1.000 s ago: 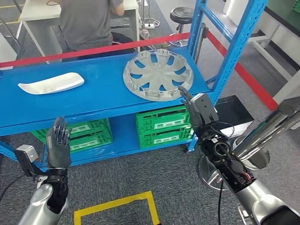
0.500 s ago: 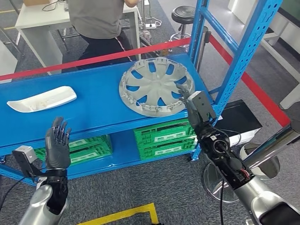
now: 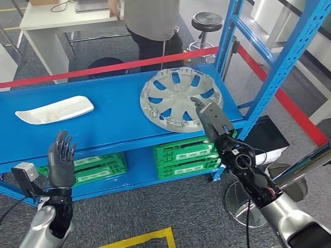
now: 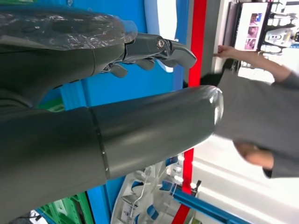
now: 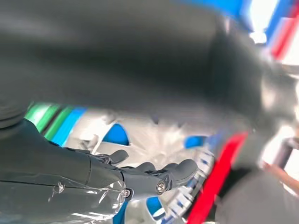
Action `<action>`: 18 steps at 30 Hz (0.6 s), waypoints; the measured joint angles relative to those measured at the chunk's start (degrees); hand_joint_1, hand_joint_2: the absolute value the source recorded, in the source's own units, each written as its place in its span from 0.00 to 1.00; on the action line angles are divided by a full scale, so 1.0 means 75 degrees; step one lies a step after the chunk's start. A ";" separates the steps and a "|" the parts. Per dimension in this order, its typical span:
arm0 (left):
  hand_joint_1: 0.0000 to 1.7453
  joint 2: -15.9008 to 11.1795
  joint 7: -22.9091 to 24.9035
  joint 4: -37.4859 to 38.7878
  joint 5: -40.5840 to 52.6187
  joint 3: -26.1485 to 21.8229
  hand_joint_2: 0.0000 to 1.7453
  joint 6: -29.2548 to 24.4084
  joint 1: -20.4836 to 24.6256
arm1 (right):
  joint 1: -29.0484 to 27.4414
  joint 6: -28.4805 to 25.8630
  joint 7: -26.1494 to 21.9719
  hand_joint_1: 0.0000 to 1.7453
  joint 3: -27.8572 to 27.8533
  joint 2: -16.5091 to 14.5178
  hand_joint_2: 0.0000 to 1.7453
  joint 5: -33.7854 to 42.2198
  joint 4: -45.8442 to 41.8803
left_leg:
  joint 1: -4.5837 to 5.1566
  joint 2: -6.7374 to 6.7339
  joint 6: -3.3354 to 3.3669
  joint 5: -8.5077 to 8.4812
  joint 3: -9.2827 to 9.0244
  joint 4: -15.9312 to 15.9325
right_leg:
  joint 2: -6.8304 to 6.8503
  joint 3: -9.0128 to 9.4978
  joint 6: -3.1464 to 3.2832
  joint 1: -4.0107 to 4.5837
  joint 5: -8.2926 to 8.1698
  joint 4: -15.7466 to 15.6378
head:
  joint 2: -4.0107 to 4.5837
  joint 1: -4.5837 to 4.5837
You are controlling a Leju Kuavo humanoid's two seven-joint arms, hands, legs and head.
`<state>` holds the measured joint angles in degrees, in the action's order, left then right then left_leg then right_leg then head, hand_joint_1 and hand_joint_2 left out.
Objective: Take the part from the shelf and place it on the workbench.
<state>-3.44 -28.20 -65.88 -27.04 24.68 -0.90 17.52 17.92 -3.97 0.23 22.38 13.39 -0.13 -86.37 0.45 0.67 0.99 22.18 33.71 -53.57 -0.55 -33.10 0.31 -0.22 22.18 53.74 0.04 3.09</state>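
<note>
A grey hubcap (image 3: 181, 99) lies flat on the right part of the blue shelf (image 3: 109, 121). Further left on the same shelf rests a long white part (image 3: 55, 109). My right hand (image 3: 207, 118) reaches over the hubcap's near rim, fingers stretched out and holding nothing. In the right wrist view the fingers (image 5: 155, 179) hover just above the hubcap's spokes (image 5: 141, 140), with the thumb apart from them. My left hand (image 3: 61, 160) is raised in front of the shelf edge, palm away, fingers spread. The left wrist view shows the hubcap (image 4: 141, 205) beyond my thumb.
Green crates (image 3: 187, 152) (image 3: 98, 165) fill the lower shelf. A blue upright (image 3: 273, 67) stands right of the hubcap. A red barrier (image 3: 117, 64) runs behind the shelf, with a person (image 3: 152, 20) and a stool (image 3: 207, 20) beyond. Yellow tape (image 3: 136, 238) marks the floor.
The view has shifted. My right hand has reached further in over the hubcap's near rim. The person behind the barrier has moved to the right. My left hand stays raised.
</note>
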 joint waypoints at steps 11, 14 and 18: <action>0.00 -0.0031 0.0046 -0.0023 0.0014 -0.0030 0.00 0.0162 -0.0031 | 0.0334 0.3007 0.2056 0.00 -0.0003 0.0924 1.00 -0.2189 -0.0497 | 0.0006 -0.0001 0.0057 0.0031 -0.0003 -0.0006 | 0.0000 0.0029 -0.0197 -0.0015 0.0003 -0.0061 | 0.0000 0.0001; 0.00 -0.0020 0.0086 -0.0023 0.0068 -0.0030 0.00 0.0259 0.0017 | 0.0389 0.3696 0.2322 0.00 0.0032 0.1166 1.00 -0.2671 -0.0534 | 0.0002 -0.0002 0.0057 0.0031 -0.0005 0.0000 | 0.0000 0.0027 -0.0201 -0.0015 0.0004 -0.0060 | 0.0000 -0.0007; 0.00 0.0002 0.0107 -0.0023 0.0086 -0.0030 0.00 0.0280 0.0061 | 0.0483 0.4182 0.2336 0.00 0.0136 0.1430 1.00 -0.3143 -0.0495 | -0.0004 -0.0006 0.0057 0.0031 -0.0015 0.0013 | -0.0003 0.0027 -0.0200 -0.0014 0.0004 -0.0060 | 0.0000 -0.0012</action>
<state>-3.43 -27.39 -66.05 -26.39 24.46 1.20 17.98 21.54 27.39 17.75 23.40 24.12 -23.70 -90.08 0.42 0.63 1.42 22.41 33.59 -53.48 -0.57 -32.89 -1.19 -0.32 22.21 53.29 0.04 3.00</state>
